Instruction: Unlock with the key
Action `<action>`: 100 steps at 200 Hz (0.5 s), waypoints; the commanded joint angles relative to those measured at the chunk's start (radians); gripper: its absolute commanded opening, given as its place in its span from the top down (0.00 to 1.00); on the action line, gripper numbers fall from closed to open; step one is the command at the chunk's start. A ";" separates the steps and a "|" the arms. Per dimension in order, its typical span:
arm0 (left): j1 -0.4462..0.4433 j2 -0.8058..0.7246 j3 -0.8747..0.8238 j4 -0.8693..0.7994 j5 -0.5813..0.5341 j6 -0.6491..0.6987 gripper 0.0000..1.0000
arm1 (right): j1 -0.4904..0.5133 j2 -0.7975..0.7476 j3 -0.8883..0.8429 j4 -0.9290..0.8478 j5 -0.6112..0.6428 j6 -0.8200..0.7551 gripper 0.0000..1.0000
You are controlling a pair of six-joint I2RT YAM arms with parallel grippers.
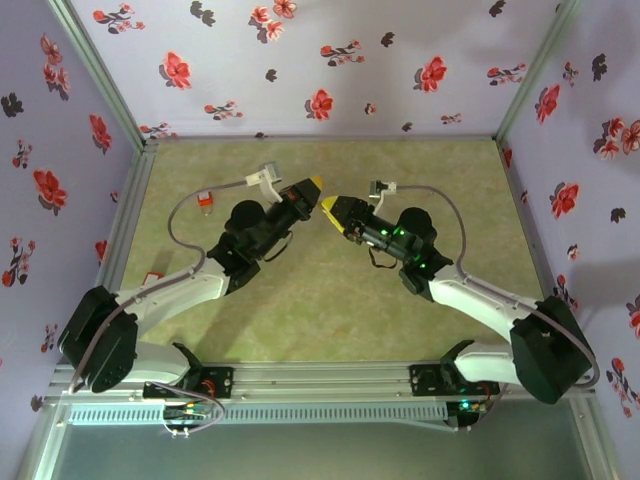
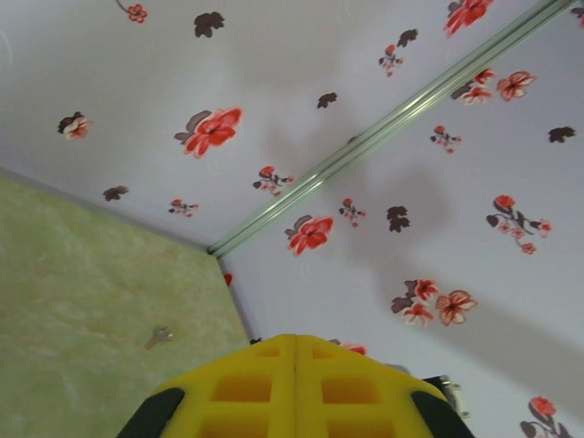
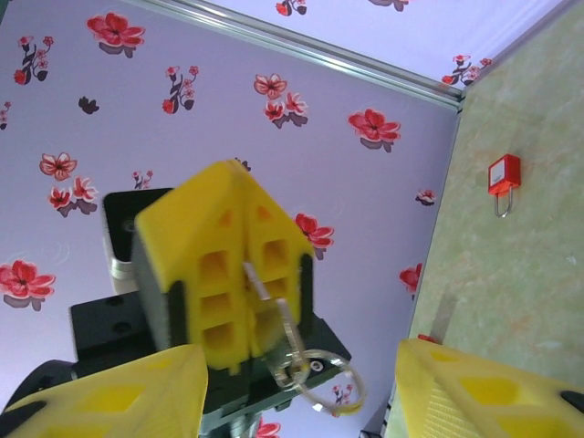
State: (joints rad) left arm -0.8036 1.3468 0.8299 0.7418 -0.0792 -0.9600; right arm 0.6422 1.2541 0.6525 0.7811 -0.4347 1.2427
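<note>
Key (image 3: 281,318) pinched between shut left jaws, red padlock (image 3: 504,173) well apart

We find no word, number or brand that we can read in any of the views. The red padlock (image 3: 504,173), lying toward the bench's (image 1: 330,320) far left corner, bears a pale mark on its face, too small for us to make out.

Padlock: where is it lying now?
In the top view, the red padlock lies on the table's left side, beside the left arm's grey cable.
</note>
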 commanded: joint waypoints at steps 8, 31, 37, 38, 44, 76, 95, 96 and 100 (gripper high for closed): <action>-0.021 0.011 0.003 0.082 -0.020 -0.021 1.00 | 0.006 0.014 0.000 0.093 -0.008 0.022 0.46; -0.030 0.018 -0.008 0.094 -0.019 -0.032 1.00 | 0.007 0.020 0.017 0.090 -0.010 0.020 0.48; -0.031 0.019 -0.011 0.101 -0.021 -0.035 1.00 | 0.007 0.024 0.020 0.094 -0.011 0.020 0.50; -0.032 0.020 -0.013 0.102 -0.022 -0.036 1.00 | 0.007 0.024 0.020 0.095 -0.011 0.022 0.50; -0.032 0.021 -0.016 0.109 -0.023 -0.039 1.00 | 0.007 0.026 0.023 0.097 -0.013 0.023 0.53; -0.037 0.022 -0.021 0.113 -0.032 -0.041 1.00 | 0.010 0.041 0.022 0.137 -0.019 0.049 0.63; -0.037 0.023 -0.022 0.113 -0.035 -0.039 1.00 | 0.012 0.043 0.024 0.144 -0.024 0.052 0.69; -0.037 0.023 -0.023 0.113 -0.035 -0.039 1.00 | 0.012 0.043 0.024 0.144 -0.025 0.053 0.69; -0.037 0.023 -0.023 0.114 -0.036 -0.039 1.00 | 0.013 0.042 0.024 0.145 -0.025 0.053 0.71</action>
State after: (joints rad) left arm -0.8326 1.3605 0.8158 0.7937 -0.0879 -0.9924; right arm 0.6430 1.2919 0.6529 0.8650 -0.4458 1.2850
